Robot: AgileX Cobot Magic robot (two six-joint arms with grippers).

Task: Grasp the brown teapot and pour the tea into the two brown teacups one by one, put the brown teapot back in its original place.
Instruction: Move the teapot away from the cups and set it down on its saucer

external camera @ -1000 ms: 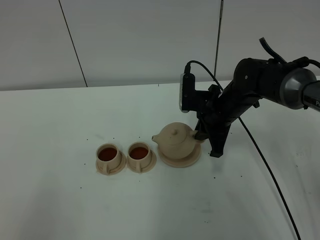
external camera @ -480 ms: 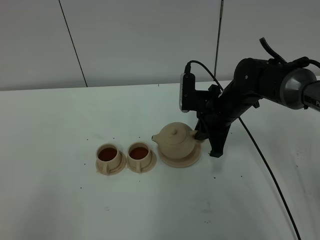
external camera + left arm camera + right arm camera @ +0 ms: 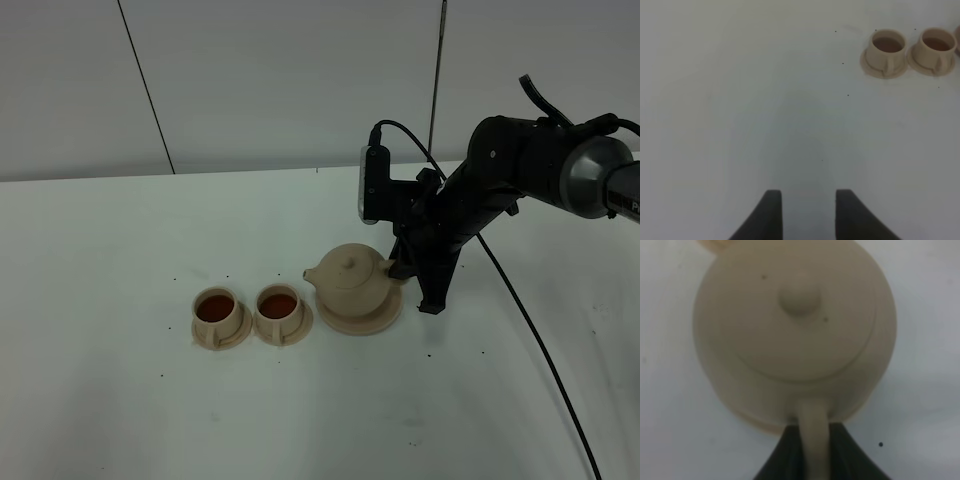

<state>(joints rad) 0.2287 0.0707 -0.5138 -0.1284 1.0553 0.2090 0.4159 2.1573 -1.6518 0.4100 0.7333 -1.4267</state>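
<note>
Clamped on the loop handle of the brown teapot (image 3: 350, 280), the right gripper (image 3: 404, 268) reaches in from the right in the high view; the pot sits on its wide saucer (image 3: 360, 318), beside two brown teacups (image 3: 247, 312) holding dark tea. The right wrist view alone shows the fingers (image 3: 840, 450) pinching that handle. The left wrist view alone shows the left gripper (image 3: 807, 212), released over bare white table (image 3: 740, 125). No writing is legible.

Matte beige ceramic all round

The teapot (image 3: 351, 279), both teacups (image 3: 217, 308) (image 3: 279, 305) and the saucer (image 3: 360, 318) look like smooth, unglazed-looking clay; the table (image 3: 120, 420) is plain matte white, and the right gripper (image 3: 812, 452) dull black plastic.
</note>
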